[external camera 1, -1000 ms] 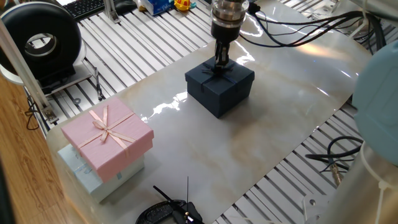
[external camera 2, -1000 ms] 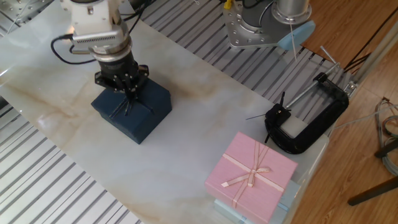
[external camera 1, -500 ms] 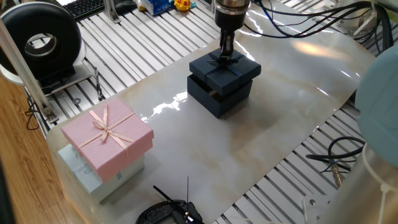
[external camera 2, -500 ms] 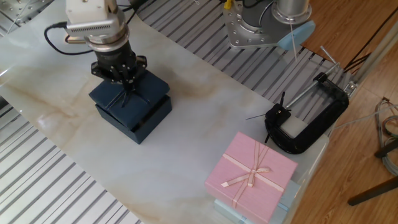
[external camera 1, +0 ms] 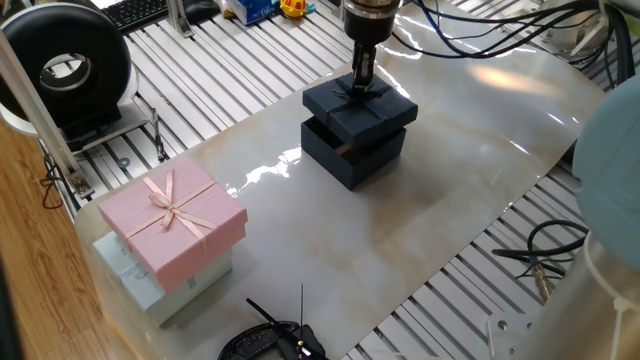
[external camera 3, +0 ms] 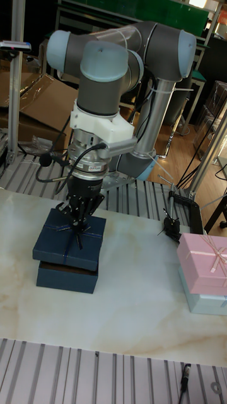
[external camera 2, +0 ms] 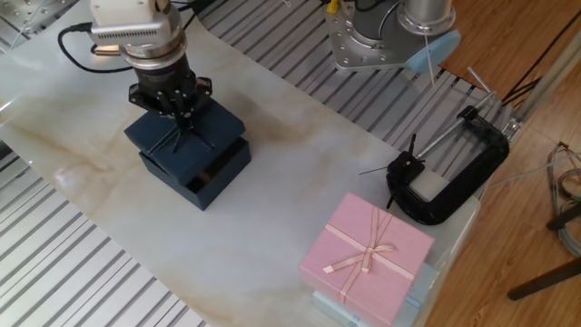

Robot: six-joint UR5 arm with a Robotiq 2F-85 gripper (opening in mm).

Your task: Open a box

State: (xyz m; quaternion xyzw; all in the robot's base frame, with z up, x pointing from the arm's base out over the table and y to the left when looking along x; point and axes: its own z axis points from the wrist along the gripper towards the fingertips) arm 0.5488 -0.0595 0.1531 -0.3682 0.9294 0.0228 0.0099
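The dark navy box stands on the marble table, its base (external camera 1: 352,160) (external camera 2: 207,171) (external camera 3: 66,278) resting on the surface. The lid (external camera 1: 360,108) (external camera 2: 184,133) (external camera 3: 69,238), with a dark ribbon bow, hangs slightly above the base, and a thin brown strip of the inside shows in the gap. My gripper (external camera 1: 361,84) (external camera 2: 176,113) (external camera 3: 78,222) comes straight down onto the lid's centre and is shut on the bow.
A pink box with a pink bow (external camera 1: 172,219) (external camera 2: 367,258) (external camera 3: 205,254) sits on a pale mint-white box (external camera 1: 135,280) (external camera 3: 203,299). A black clamp (external camera 2: 448,178) lies near them. A black ring-shaped device (external camera 1: 62,62) stands at the far side.
The gripper has risen with the lid in its hold. The lid went from sitting on the base to hanging above it, opening a gap that shows the brown inside.
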